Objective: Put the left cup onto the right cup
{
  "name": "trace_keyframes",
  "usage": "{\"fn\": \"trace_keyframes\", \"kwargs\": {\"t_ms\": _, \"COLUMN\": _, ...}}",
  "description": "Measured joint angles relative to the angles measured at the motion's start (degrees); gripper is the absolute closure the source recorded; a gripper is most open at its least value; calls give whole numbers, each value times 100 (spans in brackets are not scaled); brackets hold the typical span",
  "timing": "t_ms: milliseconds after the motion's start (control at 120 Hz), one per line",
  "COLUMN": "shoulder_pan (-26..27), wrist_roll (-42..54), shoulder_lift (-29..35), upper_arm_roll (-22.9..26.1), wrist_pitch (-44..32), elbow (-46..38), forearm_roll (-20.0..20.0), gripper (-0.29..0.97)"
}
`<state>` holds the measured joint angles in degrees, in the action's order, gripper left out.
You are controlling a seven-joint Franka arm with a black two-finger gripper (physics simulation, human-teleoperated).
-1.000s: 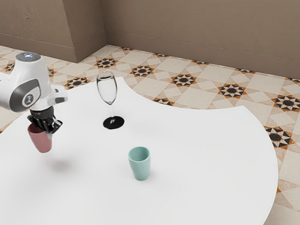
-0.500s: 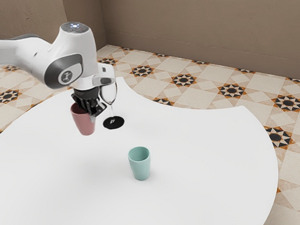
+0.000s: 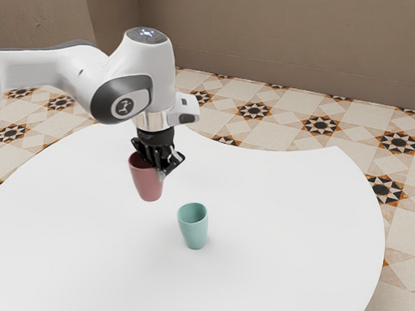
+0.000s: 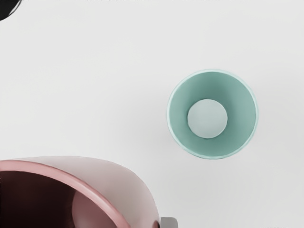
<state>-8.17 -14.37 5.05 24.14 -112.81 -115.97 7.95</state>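
Side overview; wrist above teal cup [image 4: 212, 114]

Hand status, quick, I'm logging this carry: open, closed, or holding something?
Hand: closed on the pink cup, held in the air, not yet over the teal cup.

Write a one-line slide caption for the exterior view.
End effector holds the pink cup above the white table, not yet over the teal cup.

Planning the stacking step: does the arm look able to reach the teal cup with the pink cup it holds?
Probably yes. The gripper holds the pink cup in the air, close beside the teal cup, which stands upright and open on the table with nothing between them.
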Motion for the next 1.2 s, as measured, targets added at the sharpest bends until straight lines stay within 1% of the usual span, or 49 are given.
{"fn": "trace_keyframes", "kwargs": {"t_ms": 125, "shoulder_pan": 6, "wrist_roll": -205, "shoulder_lift": -133, "upper_arm_roll": 192, "wrist_pitch": 49, "elbow": 201, "forearm_roll": -3, "gripper": 78}}
{"fn": "trace_keyframes", "kwargs": {"t_ms": 317, "shoulder_pan": 72, "wrist_roll": -524, "shoulder_lift": -654, "upper_arm_roll": 465, "wrist_pitch": 201, "elbow": 727, "forearm_roll": 48, "gripper": 78}}
{"fn": "trace_keyframes", "kwargs": {"t_ms": 433, "shoulder_pan": 114, "wrist_roll": -685, "shoulder_lift": -989, "upper_arm_roll": 520, "wrist_pitch": 234, "elbow": 1006, "forearm_roll": 88, "gripper": 78}}
{"fn": "trace_keyframes", "kwargs": {"t_ms": 633, "shoulder_pan": 30, "wrist_roll": -913, "shoulder_lift": -1321, "upper_arm_roll": 531, "wrist_pitch": 280, "elbow": 1348, "forearm_roll": 211, "gripper": 78}}
{"fn": "trace_keyframes", "kwargs": {"t_ms": 800, "shoulder_pan": 43, "wrist_roll": -1077, "shoulder_lift": -1458, "upper_arm_roll": 537, "wrist_pitch": 296, "elbow": 1404, "forearm_roll": 270, "gripper": 78}}
{"fn": "trace_keyframes", "kwargs": {"t_ms": 967, "shoulder_pan": 60, "wrist_roll": -1244, "shoulder_lift": -1636, "upper_arm_roll": 563, "wrist_pitch": 265, "elbow": 1400, "forearm_roll": 429, "gripper": 78}}
{"fn": "trace_keyframes", "kwargs": {"t_ms": 1200, "shoulder_pan": 69, "wrist_roll": -1498, "shoulder_lift": -1690, "upper_arm_roll": 669, "wrist_pitch": 228, "elbow": 1402, "forearm_roll": 524, "gripper": 78}}
